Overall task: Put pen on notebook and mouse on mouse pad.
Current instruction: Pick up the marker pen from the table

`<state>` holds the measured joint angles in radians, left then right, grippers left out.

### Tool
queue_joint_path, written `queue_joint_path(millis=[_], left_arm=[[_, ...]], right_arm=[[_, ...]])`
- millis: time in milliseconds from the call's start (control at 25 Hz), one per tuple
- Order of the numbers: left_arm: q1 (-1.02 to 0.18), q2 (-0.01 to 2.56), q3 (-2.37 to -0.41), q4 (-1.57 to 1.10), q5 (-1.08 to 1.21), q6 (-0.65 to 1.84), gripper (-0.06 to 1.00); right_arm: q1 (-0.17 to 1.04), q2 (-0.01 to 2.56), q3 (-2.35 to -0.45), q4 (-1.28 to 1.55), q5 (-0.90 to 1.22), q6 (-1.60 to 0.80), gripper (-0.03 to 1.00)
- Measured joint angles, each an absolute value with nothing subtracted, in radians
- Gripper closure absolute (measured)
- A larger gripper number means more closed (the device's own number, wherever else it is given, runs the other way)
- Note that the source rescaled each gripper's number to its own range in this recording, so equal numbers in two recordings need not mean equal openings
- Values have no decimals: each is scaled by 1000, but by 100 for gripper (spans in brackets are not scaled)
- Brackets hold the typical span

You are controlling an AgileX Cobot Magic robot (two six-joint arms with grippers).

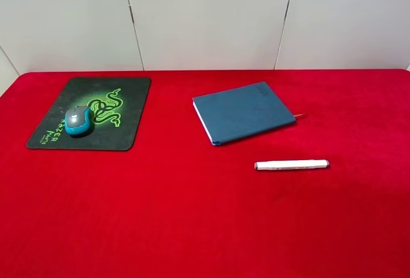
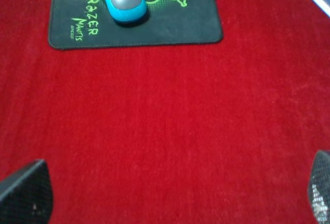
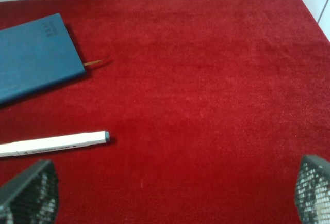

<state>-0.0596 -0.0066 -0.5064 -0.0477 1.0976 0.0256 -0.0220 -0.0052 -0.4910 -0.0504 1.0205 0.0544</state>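
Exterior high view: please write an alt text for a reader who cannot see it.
A grey and teal mouse sits on a black mouse pad with a green logo, at the left of a red table. A closed dark blue notebook lies right of centre, and a white pen lies on the table nearer the camera, apart from it.

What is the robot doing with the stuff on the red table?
Nothing is being held right now. The mouse already sits on the mouse pad. The pen lies on the red table beside the notebook, not on it, so that part is not yet done. The left gripper and the right gripper are both open and empty.
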Motion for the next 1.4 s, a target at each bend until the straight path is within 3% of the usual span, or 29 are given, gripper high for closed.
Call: queue_joint_path(millis=[1400], left_arm=[[-60, -7, -492, -48, 1066, 35, -5]], right_arm=[[-22, -5, -491, -50, 1021, 54, -3]])
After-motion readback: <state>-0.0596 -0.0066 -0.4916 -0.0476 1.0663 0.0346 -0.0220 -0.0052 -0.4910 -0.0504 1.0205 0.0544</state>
